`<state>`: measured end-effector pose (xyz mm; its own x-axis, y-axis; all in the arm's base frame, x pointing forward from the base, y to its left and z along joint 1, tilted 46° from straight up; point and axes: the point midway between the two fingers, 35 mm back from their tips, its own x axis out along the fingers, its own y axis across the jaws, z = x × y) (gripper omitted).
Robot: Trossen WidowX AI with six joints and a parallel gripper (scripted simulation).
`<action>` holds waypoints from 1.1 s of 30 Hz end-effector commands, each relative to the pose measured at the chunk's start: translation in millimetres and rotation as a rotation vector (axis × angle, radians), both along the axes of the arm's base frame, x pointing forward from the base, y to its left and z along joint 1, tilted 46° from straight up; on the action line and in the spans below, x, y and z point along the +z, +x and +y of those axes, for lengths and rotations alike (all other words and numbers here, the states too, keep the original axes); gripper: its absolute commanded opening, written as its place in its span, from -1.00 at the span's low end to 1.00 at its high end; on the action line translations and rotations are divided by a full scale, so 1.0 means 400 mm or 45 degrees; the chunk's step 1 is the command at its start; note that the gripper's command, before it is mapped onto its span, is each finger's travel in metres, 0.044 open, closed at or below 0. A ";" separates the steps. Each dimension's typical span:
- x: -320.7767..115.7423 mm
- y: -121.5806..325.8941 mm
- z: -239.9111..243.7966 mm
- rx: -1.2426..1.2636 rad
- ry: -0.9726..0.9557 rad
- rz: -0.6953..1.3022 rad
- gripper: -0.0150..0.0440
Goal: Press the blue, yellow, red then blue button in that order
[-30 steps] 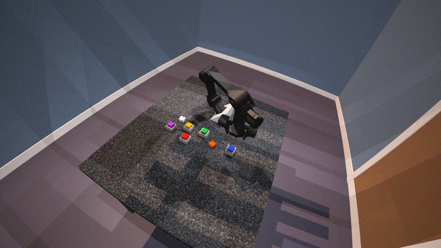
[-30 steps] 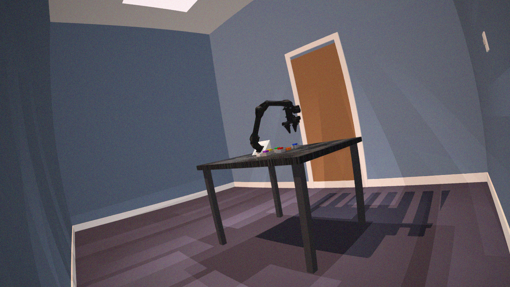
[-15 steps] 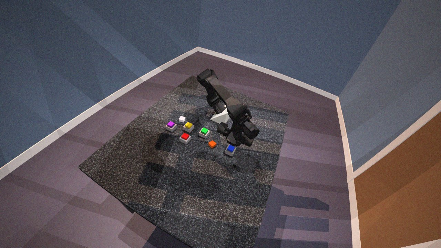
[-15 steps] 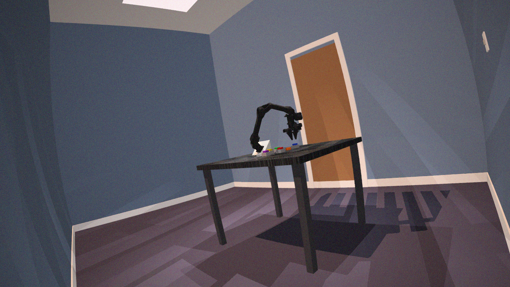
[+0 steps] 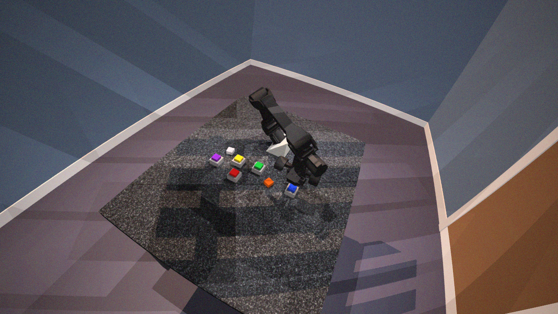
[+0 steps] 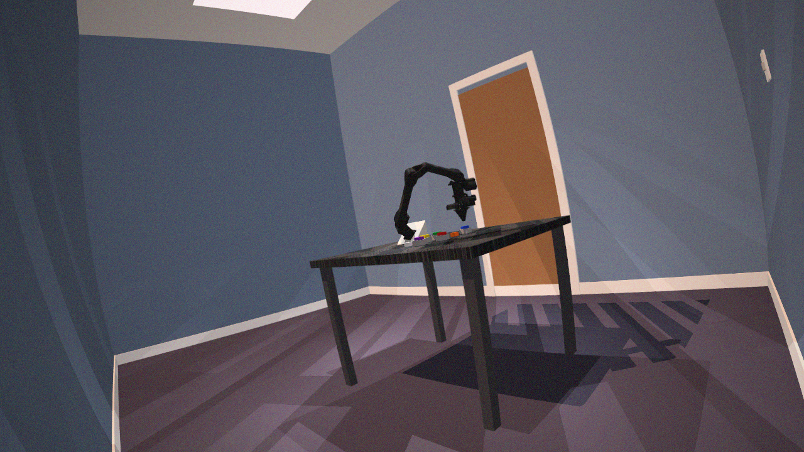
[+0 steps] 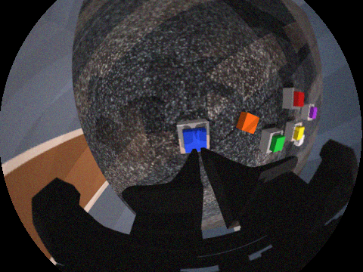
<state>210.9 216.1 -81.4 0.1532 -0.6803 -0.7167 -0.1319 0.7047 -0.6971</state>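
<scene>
Above the blue button, near the table's far side beside the orange block, we hold our gripper with jaws pinched shut and empty, making one blunt tip for pressing.

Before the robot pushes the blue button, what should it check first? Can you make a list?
1. Tool shut, holding nothing, so it makes one poking tip: ok.
2. Tool tip lined up with the blue button: ok in the wrist view, where the tip points at the button's near edge.
3. Tool still above the button, not pressing: ok, the exterior view shows a gap.
4. Orange block out of the way: ok, apart from the button, though it is the nearest neighbour.
5. Green button away from the tool: ok.
6. Straight drop will hit the button's middle: cannot tell.
</scene>
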 end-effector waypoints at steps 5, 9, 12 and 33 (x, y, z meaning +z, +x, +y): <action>-0.011 0.003 -0.013 0.007 -0.007 0.000 -0.42; -0.023 0.006 -0.024 0.007 -0.007 0.000 -0.42; -0.031 0.008 -0.032 0.007 -0.007 0.000 -0.42; -0.063 0.014 -0.065 0.007 -0.008 -0.001 -0.42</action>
<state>217.5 193.6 -105.8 0.1567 -0.6772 -0.7189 -0.1291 0.7076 -0.6947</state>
